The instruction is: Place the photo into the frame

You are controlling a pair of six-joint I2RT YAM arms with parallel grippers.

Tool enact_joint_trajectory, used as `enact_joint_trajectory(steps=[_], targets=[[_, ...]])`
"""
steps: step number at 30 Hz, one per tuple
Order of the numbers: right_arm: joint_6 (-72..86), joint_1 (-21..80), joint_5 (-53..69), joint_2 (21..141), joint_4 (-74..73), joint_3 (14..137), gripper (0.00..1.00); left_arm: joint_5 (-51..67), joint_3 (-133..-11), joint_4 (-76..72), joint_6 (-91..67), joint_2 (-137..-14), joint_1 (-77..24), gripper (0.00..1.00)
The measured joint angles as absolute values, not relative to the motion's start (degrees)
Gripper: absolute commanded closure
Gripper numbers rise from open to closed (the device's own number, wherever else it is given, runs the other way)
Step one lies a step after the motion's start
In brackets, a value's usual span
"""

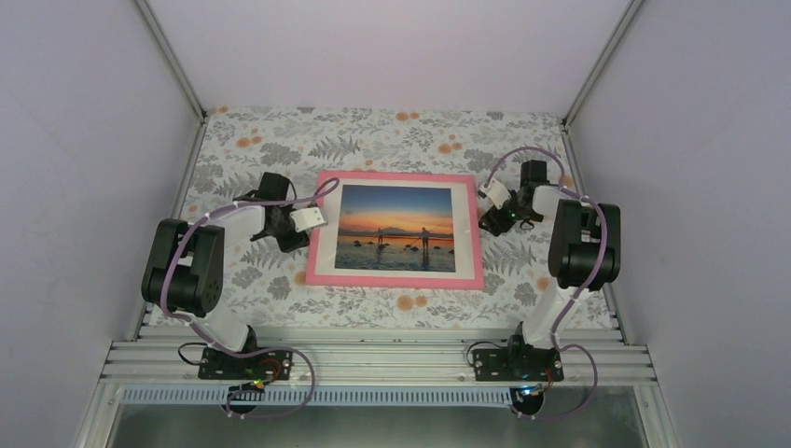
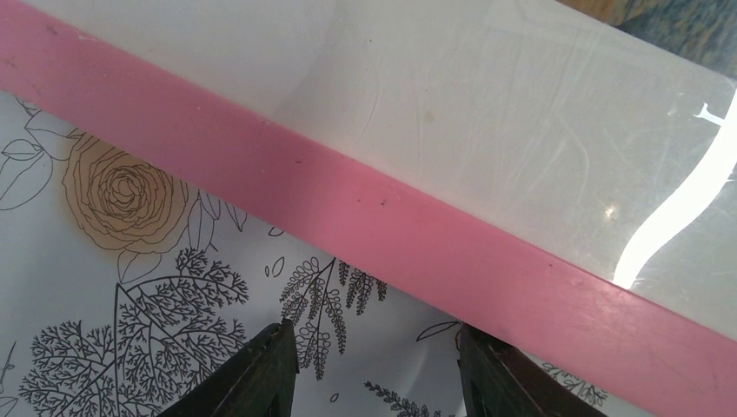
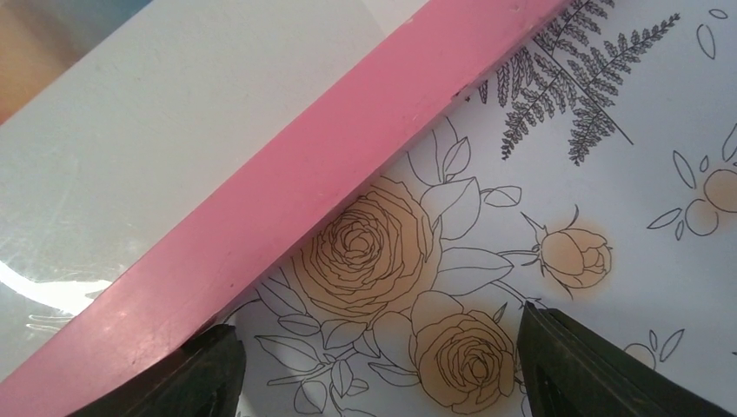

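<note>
**Photo lies inside the frame; both grippers empty at its sides**

Left wrist view: the dark fingers (image 2: 276, 369) of the left gripper (image 2: 374, 339) stand moderately apart. Only the floral tablecloth (image 2: 130, 287) shows between them. Just past the tips runs a pink rail of the frame (image 2: 417, 234), and beyond it a scratched clear pane (image 2: 487, 95) with a bright glare streak.

Right wrist view: the right gripper (image 3: 375, 326) has its jaws set wider and also holds nothing. It hangs over printed roses, with the pink rail just beside one finger.

Top view: the frame lies flat mid-table. The photo (image 1: 395, 229) is face up within its opening, ringed by a white mat (image 1: 464, 233), with one arm on either side.

Step, as I judge it: insertion looks done or at a final check, since the print sits square and centred. Your next move likely calls for lifting each wrist clear of the rails without nudging the frame.

Not resolved:
- You cannot tell whether the print lies under the pane or on top of it.
- No backing shows.
- The wrist views cut off the frame's corners.
- Contact between the right finger and the rail is unclear.
</note>
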State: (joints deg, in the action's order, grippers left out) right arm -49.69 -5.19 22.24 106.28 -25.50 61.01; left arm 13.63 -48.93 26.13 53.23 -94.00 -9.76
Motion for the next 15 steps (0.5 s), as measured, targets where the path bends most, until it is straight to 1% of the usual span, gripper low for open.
enact_joint_trajectory(steps=[2,4,6,8,9,12,15], targets=[[-49.6,-5.2,22.2,106.2,-25.5,61.0,0.21,13.6,-48.9,26.1,53.2,-94.0,-9.8,0.44],[-49.4,-5.2,22.1,106.1,-25.5,61.0,0.18,13.0,-48.9,26.0,53.1,-93.8,-9.8,0.31],[-49.2,-5.2,22.0,106.1,-26.1,61.3,0.11,12.1,-48.9,26.2,53.5,-93.4,-9.7,0.19],[-48.7,-5.3,21.7,106.0,-28.3,62.2,0.02,11.0,-49.1,27.5,53.7,-92.6,-9.6,0.02],[-48.5,-5.4,21.7,105.9,-30.3,63.2,0.00,10.4,-49.5,28.8,53.6,-92.0,-9.5,0.00],[-47.9,-6.0,22.5,104.9,-35.1,67.2,0.00,9.6,-52.3,32.3,53.6,-90.0,-9.1,0.00],[-47.7,-6.7,23.9,102.1,-39.5,73.9,0.00,9.2,-59.0,35.0,52.7,-87.9,-8.7,0.00]])
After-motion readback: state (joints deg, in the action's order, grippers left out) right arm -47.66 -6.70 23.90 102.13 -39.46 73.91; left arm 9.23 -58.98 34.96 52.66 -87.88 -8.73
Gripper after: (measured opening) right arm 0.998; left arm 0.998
